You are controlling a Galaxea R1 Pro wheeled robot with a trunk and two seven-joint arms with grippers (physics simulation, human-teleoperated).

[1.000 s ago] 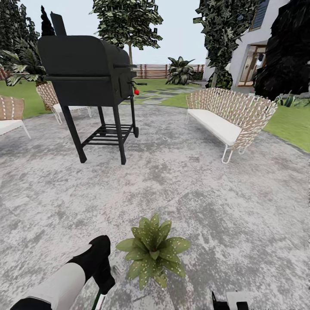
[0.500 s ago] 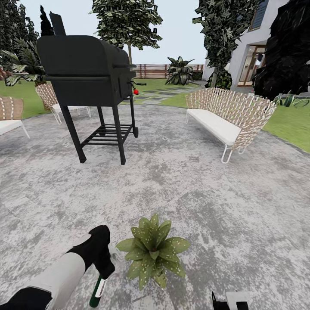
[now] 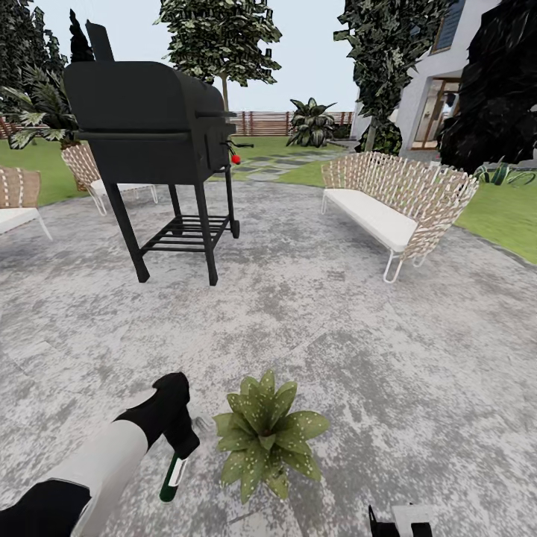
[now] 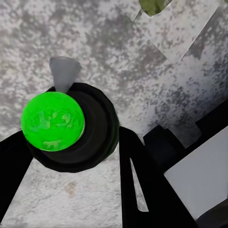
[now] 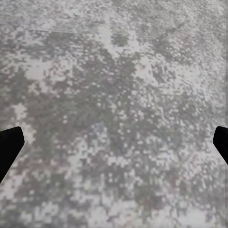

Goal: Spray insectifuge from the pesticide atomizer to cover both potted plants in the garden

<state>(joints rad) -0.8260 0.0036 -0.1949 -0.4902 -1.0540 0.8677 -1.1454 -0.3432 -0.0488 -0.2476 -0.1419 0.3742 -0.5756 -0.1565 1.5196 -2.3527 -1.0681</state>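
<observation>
- The left gripper (image 3: 179,447) hangs at about 7 o'clock in the head view, low over the concrete patio (image 3: 335,321), with its white and black arm (image 3: 112,470) running in from the lower left corner.
- Its fingers are closed on the pesticide atomizer (image 3: 173,479), a slim dark green bottle with a white label band that hangs down and tilts a little from the grip.
- In the left wrist view the atomizer (image 4: 53,121) is seen end-on as a bright green disc inside a dark ring, with a pale grey tip beside it; the black fingers (image 4: 142,185) sit on either side of it, over mottled grey concrete.
- One potted plant (image 3: 267,432), a rosette of pointed, pale-speckled green leaves, sits on the patio at about 6 o'clock, just beside the atomizer on its 3 o'clock side; the two look close but apart. Its pot is hidden by the leaves.
- The right gripper (image 5: 114,142) looks straight down at bare concrete in the right wrist view; its two dark fingertips (image 5: 9,147) show at opposite edges, spread wide with nothing between them.
- A black grill (image 3: 149,142) stands at about 11 o'clock, well apart from the plant.
- A wicker bench (image 3: 399,205) with a white cushion stands at about 2 o'clock.
- More wicker seats (image 3: 19,198) stand at 9 to 10 o'clock, with lawn (image 3: 507,224) and a slatted wooden fence (image 3: 276,121) farther out.
</observation>
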